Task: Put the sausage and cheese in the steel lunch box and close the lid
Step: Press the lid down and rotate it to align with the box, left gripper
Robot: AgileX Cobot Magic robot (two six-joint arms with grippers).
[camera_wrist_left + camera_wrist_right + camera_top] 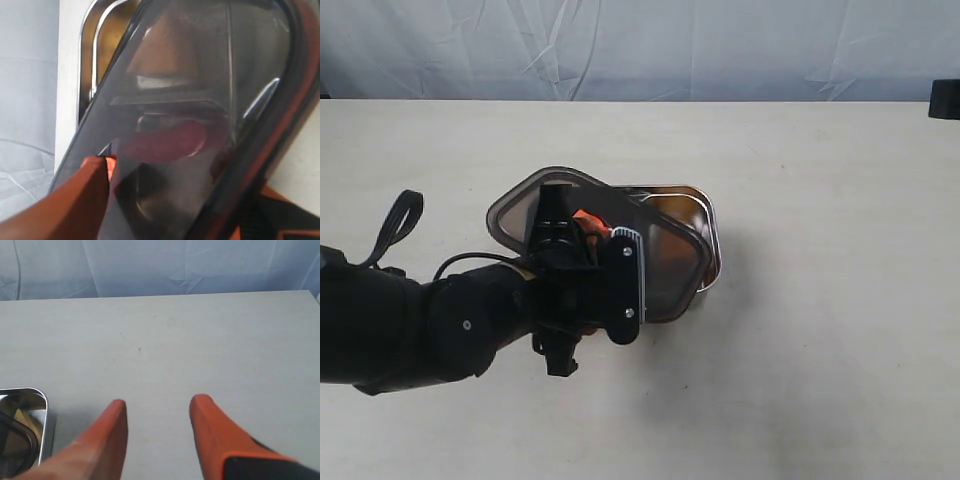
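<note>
The left gripper (575, 222) straddles the lid (665, 265) at centre frame; whether its fingers press it or stand free I cannot tell. The lid lies askew on the steel lunch box (708, 205), long axis upper left to lower right, with the sausage (165, 142) and the cheese (160, 50) beneath. The left arm reaches in from lower left; the right gripper (159, 400) gapes empty, farther off.

- Pale cream desk (820, 380), matte, fills most of the view.
- Far side: wrinkled blue-grey cloth backdrop (720, 40).
- Small black obj. (944, 98) at far right, by desk edge.
- Light soft, even.
</note>
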